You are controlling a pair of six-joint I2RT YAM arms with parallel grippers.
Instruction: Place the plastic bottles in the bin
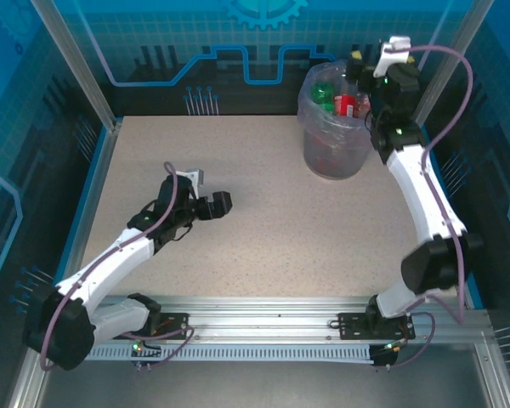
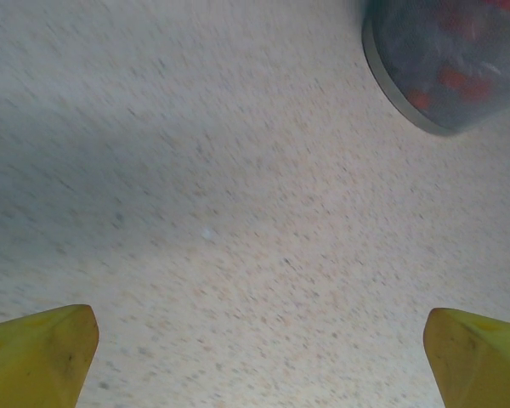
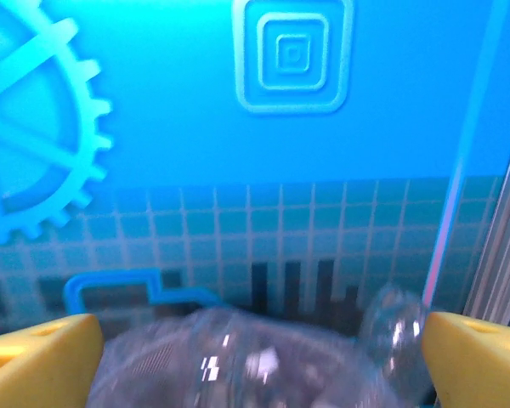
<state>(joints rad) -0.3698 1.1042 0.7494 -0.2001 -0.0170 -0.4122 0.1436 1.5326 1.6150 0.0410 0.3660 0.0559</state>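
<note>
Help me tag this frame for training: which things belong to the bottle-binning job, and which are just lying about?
Job: bin, plastic bottles inside it, open right claw above it.
Not the job: table, blue backdrop, open left claw.

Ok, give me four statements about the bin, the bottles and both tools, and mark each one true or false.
1. The round grey bin lined with a translucent plastic bag stands upright at the far right of the speckled table. True.
2. The left tool is shut on a bottle. False: its yellow fingers stand wide apart over bare tabletop, holding nothing.
3. A green plastic bottle and a red-labelled clear plastic bottle lie inside the bin. True.
4. The right tool hovers low over the table's middle. False: it is open and raised above the bin.
</note>
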